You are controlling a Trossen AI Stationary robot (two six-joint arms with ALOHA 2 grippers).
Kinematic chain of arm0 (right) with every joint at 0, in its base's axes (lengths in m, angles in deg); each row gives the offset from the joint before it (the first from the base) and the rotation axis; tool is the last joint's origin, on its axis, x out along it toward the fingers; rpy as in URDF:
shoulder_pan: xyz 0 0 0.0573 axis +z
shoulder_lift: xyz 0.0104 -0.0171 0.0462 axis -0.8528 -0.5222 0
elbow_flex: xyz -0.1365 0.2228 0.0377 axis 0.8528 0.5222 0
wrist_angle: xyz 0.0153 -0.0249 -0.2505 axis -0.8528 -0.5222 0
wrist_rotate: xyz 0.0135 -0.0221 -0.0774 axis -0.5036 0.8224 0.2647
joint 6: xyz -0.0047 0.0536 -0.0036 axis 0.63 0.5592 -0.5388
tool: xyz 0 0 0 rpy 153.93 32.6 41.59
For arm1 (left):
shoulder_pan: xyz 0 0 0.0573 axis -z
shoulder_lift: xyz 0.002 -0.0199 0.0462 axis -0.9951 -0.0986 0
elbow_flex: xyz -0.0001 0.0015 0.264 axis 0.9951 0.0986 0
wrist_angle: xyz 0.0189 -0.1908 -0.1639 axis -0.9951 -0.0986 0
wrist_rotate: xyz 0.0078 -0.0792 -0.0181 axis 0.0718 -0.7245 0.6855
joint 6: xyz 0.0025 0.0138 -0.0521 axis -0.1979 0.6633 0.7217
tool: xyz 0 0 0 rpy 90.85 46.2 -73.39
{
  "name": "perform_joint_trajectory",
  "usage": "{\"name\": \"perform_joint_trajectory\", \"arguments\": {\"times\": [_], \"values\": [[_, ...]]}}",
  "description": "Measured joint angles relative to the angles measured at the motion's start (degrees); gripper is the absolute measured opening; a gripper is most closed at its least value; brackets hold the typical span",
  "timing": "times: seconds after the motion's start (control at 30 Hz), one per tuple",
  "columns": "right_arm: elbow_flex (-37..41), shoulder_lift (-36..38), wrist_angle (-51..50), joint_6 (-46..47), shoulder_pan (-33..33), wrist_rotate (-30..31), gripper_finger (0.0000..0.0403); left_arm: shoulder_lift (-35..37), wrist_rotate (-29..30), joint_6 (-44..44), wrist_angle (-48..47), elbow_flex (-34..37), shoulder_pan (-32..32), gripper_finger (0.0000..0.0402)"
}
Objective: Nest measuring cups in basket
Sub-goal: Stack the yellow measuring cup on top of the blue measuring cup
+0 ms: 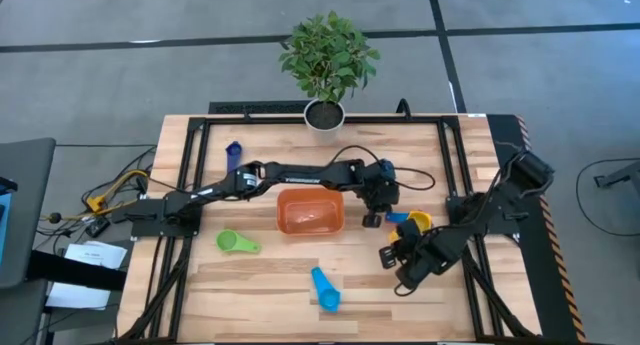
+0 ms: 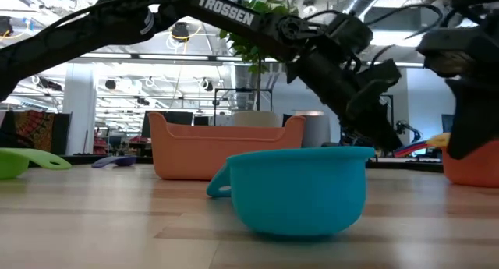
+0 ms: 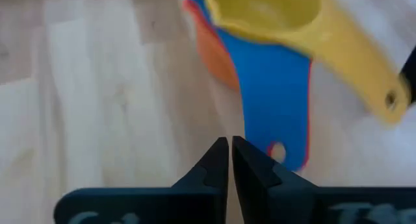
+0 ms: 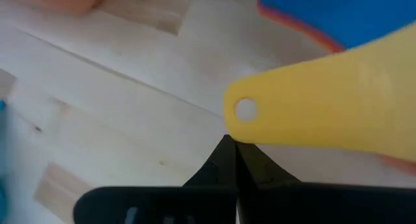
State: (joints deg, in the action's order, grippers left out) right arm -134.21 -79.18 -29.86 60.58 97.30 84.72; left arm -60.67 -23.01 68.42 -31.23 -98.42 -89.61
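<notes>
A stack of nested measuring cups point(image 1: 414, 221) stands right of the orange basket point(image 1: 310, 212): a yellow cup point(image 3: 266, 10) on top, in a blue cup point(image 3: 273, 81), with orange and red below. My left gripper point(image 3: 229, 145) is shut, its tips beside the blue handle's end. My right gripper point(image 4: 231, 143) is shut, its tips just short of the yellow handle's holed end. A green cup point(image 1: 237, 243), a light blue cup point(image 1: 325, 288) and a dark blue cup point(image 1: 233, 152) lie apart on the table. My left gripper's shut tips stand close by the edge of the blue handle point(image 3: 255, 134) near its holed end; whether they touch it I cannot tell. My right gripper's shut tips point slanting down at the yellow handle's free end point(image 4: 246, 123); whether they touch it I cannot tell.
A white plant pot point(image 1: 325, 113) stands at the table's far edge. The basket holds no cup that shows. In the low view the light blue cup point(image 2: 300, 187) fills the foreground. Black frame rails run along the table's left and right sides.
</notes>
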Motion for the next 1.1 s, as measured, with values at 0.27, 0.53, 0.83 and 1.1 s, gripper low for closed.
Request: {"name": "perform_joint_trajectory", "arguments": {"times": [0.27,0.53,0.83,1.1], "values": [[-1.14,2.42,-0.48,-7.28,-3.80,1.35,0.0011,-0.83,-2.91,1.56,-0.85,0.11,0.90,0.0008],[-1.14,2.79,-0.58,-12.12,-6.80,1.22,0.0013,-0.83,-4.86,1.67,-0.80,0.11,1.89,0.0008],[-1.14,7.35,-0.42,-11.77,-4.46,1.12,0.0005,-0.83,-2.94,4.43,-1.54,0.11,1.81,0.0008],[-1.16,9.80,-7.37,-1.90,2.62,-3.73,0.0009,-0.83,-2.04,4.74,-1.28,0.09,1.53,0.0009]]}}
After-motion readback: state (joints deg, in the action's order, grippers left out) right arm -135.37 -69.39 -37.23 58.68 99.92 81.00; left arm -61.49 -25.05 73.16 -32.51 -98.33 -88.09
